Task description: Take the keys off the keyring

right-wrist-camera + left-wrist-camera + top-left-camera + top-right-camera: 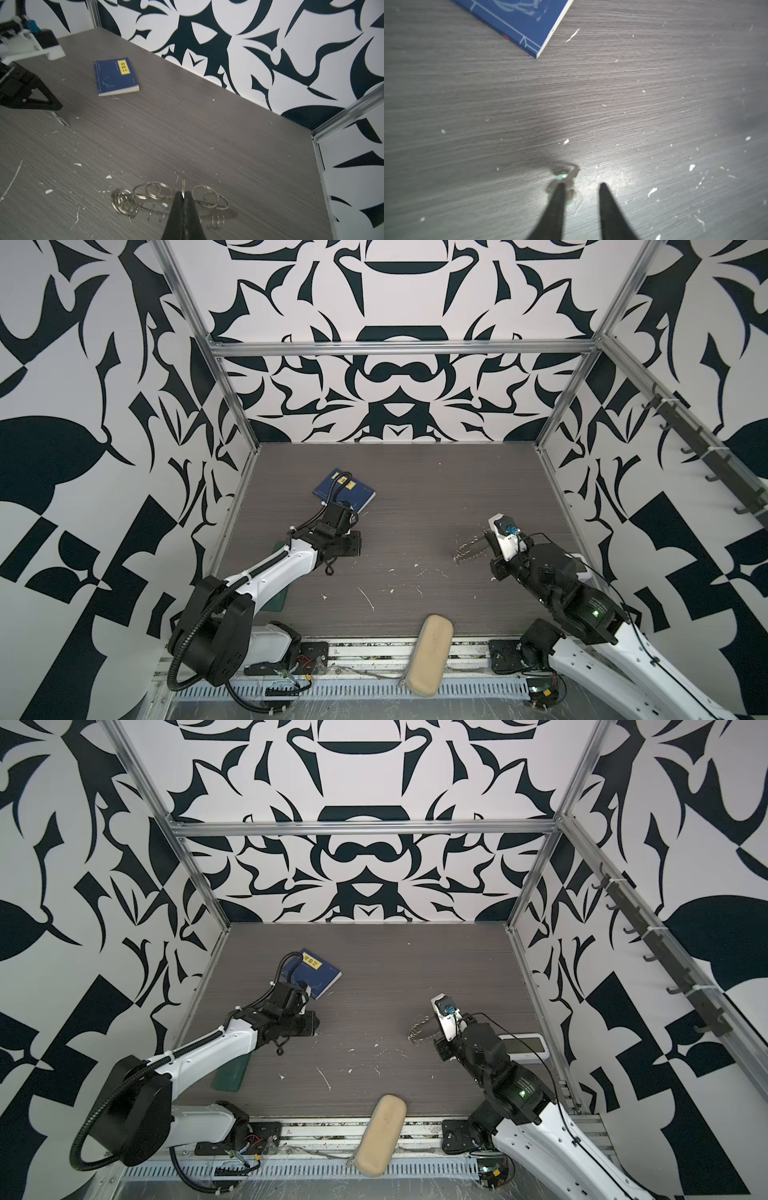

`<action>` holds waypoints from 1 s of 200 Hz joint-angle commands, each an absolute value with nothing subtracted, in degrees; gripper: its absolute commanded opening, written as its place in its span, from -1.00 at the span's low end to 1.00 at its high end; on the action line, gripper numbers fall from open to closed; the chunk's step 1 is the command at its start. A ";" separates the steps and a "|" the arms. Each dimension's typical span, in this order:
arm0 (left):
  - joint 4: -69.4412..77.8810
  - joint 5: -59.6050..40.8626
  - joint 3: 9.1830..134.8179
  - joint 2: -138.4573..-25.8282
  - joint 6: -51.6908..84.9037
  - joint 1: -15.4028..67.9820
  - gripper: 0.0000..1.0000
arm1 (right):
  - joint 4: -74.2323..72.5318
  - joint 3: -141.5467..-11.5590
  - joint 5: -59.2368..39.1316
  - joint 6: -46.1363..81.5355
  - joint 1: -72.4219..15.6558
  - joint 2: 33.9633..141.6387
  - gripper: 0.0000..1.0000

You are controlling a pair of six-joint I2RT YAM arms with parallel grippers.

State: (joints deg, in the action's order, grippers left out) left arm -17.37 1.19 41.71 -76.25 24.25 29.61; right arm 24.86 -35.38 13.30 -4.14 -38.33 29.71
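Only the yellow label [124,66] on the blue book [113,80] carries writing: dark characters, too blurred to read.

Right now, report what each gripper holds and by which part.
Right gripper pinches the keyring by one split ring's rim. Left gripper holds nothing; the key lies by one fingertip.

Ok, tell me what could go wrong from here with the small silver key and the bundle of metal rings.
1. The small silver key on its pale mint-green oval tag lies against one finger of the open left gripper; lifting away could drag it.
2. The right gripper is shut on just one thin wire loop of the grey metal keyring; it could slip or twist out.
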 commanded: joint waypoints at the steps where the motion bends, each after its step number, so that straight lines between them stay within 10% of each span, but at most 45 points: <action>1: -17.59 1.10 44.22 -75.95 24.00 29.71 0.12 | 23.53 -36.45 14.36 -2.66 -38.33 30.88 -1.00; 99: -22.76 3.23 54.68 -75.84 16.61 29.62 0.39 | 23.69 -36.87 11.63 1.67 -38.34 40.30 -1.00; 182: -23.20 -0.62 59.08 -77.77 17.15 27.36 0.79 | 8.11 -46.99 2.75 -1.07 -33.76 80.63 -1.00; 194: -23.46 -0.33 59.37 -77.37 16.83 26.86 0.98 | 8.90 -50.14 2.38 -1.57 -32.79 84.60 -0.41; 200: -23.44 0.14 59.24 -77.03 16.84 26.54 0.99 | 9.53 -51.43 2.74 -1.67 -32.61 85.67 0.38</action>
State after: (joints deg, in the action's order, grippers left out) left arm -22.20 0.30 57.78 -77.97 16.43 27.64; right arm 13.19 -44.75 4.93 -0.36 -34.24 82.15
